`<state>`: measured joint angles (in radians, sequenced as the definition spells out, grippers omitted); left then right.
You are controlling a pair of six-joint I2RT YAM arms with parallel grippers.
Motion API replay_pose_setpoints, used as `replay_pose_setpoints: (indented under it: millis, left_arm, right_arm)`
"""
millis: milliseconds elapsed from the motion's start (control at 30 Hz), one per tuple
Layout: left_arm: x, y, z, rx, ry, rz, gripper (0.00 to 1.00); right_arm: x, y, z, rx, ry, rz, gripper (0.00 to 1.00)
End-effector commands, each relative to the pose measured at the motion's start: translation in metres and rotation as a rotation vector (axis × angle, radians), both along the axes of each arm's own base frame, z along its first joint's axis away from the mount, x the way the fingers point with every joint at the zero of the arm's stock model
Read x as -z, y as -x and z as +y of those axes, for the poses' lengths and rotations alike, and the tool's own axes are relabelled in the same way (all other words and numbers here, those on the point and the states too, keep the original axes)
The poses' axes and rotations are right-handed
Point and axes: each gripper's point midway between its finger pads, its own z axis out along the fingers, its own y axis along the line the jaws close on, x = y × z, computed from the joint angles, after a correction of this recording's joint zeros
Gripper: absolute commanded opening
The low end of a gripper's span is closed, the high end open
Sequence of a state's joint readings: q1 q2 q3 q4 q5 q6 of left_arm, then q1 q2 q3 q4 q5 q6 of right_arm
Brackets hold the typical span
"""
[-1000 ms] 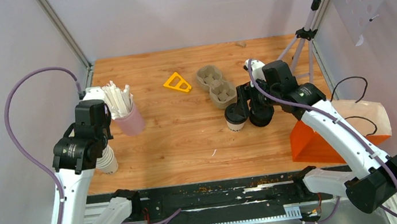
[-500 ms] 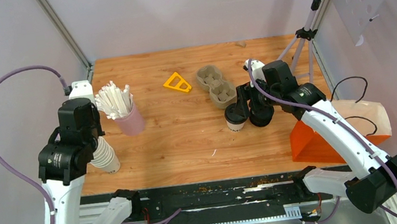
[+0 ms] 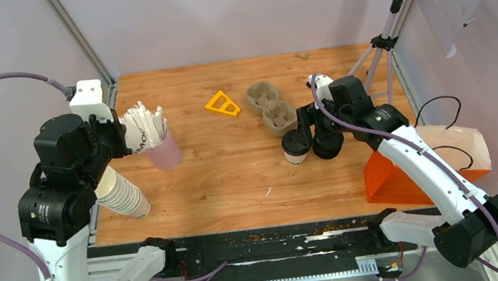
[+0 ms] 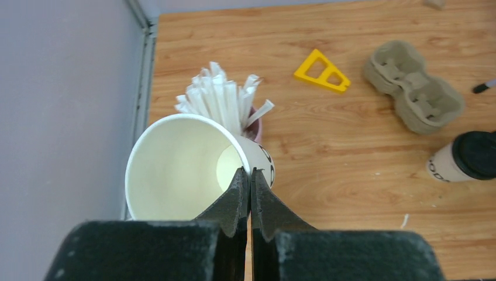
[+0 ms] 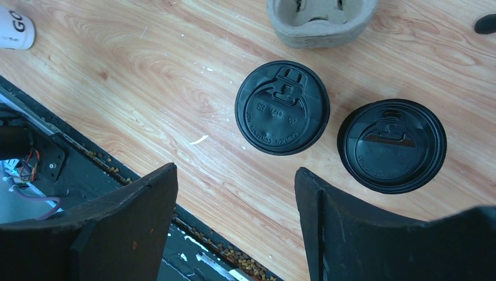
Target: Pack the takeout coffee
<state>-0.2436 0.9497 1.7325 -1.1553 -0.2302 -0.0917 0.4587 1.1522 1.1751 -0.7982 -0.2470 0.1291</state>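
Observation:
A takeout coffee cup with a black lid and a stack of black lids stand side by side right of the table's middle, one [image 3: 295, 147] to the left of the other [image 3: 328, 141]. In the right wrist view the lids [image 5: 282, 107] [image 5: 392, 145] lie beyond the fingertips. My right gripper [image 3: 314, 130] [image 5: 234, 193] hovers over them, open and holding nothing. My left gripper [image 3: 114, 145] [image 4: 250, 175] is shut on the rim of a lidless paper cup [image 4: 175, 170] lifted off a tilted stack [image 3: 122, 193] at the near left. One lidded cup [image 4: 468, 163] shows in the left wrist view.
A grey pulp cup carrier [image 3: 271, 106] [image 4: 412, 85] [image 5: 320, 20] lies just behind the lidded cup. A pink cup of wrapped straws [image 3: 159, 143] [image 4: 225, 102] stands beside the stack. A yellow triangle [image 3: 221, 103] lies mid-back. An orange bag [image 3: 423, 161] and a tripod [image 3: 391, 24] are on the right.
The left arm has risen and moved toward the back of the table, its jaws closing on the cup rim and uncovering the leaning stack. The right arm has stayed put.

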Motion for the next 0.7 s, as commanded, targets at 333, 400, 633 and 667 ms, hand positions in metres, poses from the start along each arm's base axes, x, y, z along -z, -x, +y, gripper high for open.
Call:
replay_pose_setpoints:
  millis: [333,400,633,667]
  left_arm:
    - [0.085,-0.029,-0.094,0.33,0.125,0.211,0.0]
    - [0.099,-0.029,-0.115,0.377,0.114,0.237,0.0]
    - [0.14,-0.026,-0.173,0.491,0.069,0.267,0.0]
    - [0.144,-0.025,-0.177,0.498,0.057,0.269,0.0]
  right_arm:
    - [0.02,-0.032,-0.055,0.225,0.269,-0.075,0.83]
    - [0.023,-0.037,-0.068,0.276,0.326,-0.08,0.83]
    - [0.036,-0.053,-0.086,0.351,0.36,-0.036,0.73]
    - [0.038,-0.055,-0.086,0.351,0.354,-0.026,0.72]
